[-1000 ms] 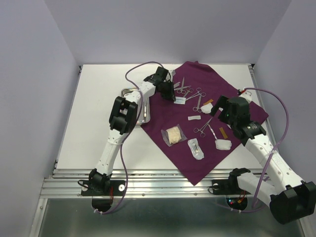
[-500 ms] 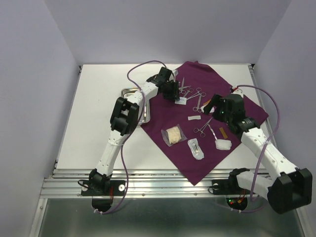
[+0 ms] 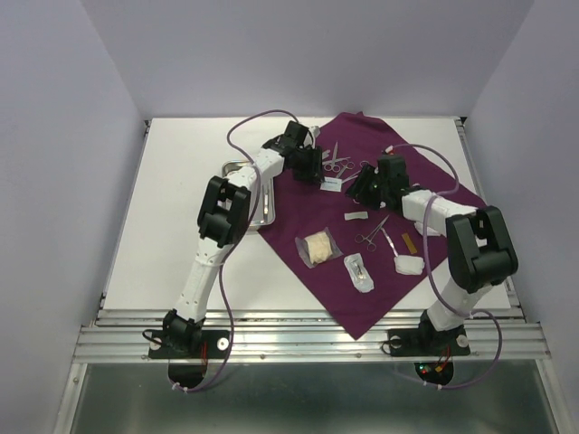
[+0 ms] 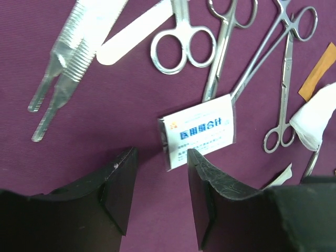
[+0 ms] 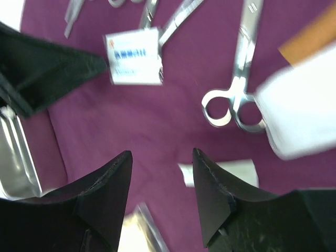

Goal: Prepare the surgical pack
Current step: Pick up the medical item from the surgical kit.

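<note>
Both arms crowd the same patch of the purple cloth point(image 3: 380, 145), and that is the main hazard: the left gripper point(image 4: 160, 157) hangs just at the near edge of the small labelled packet point(image 4: 198, 131), while the right gripper point(image 5: 161, 155) hovers near it from the other side, so a reach by either could knock the two together. Each has its jaws partly apart with nothing between them. The packet lies flat on the cloth, so fingers closing on it could pinch a fold of fabric instead. Lifting that would drag the cloth and scatter the scissors point(image 4: 181, 44), the forceps point(image 4: 286, 63), the tweezers point(image 4: 58, 79) and the gauze pad point(image 3: 409, 263) laid out on it. The forceps tips seem to run under the packet's far edge, so they might snag and shift with it. The steel tray point(image 3: 233, 167) sits at the cloth's left edge, partly under the left arm, and a careless swing could nudge it
</note>
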Robot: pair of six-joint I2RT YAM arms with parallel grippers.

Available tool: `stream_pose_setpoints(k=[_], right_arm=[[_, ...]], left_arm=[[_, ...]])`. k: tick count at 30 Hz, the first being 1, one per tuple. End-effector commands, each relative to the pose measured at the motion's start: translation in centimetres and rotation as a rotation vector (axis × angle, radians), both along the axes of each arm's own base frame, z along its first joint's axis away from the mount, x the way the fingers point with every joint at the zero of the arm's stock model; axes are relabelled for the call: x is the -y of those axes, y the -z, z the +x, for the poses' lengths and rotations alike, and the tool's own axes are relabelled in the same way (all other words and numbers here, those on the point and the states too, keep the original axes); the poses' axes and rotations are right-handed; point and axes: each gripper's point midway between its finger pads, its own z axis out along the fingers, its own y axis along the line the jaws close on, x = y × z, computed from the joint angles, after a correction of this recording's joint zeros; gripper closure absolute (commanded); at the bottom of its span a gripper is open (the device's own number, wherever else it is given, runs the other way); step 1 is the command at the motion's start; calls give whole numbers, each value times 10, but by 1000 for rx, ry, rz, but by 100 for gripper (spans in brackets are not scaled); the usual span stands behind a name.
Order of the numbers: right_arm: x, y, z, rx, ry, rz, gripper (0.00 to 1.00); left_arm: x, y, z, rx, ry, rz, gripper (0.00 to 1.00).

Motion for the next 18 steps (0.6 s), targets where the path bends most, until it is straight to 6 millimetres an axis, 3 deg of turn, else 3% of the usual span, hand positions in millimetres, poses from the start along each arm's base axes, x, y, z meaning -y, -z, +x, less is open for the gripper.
stream_pose_setpoints(k=[1, 8, 18], right_arm=[[-20, -34, 45, 130, -6, 88, 45], [-28, -6, 74, 87, 11, 93, 46], [-49, 23, 90, 42, -66, 142, 50]], left_arm=[[-6, -41, 6, 61, 17, -40, 46], [-4, -39, 6, 49, 33, -60, 51], [0, -30, 4, 22, 61, -79, 52]])
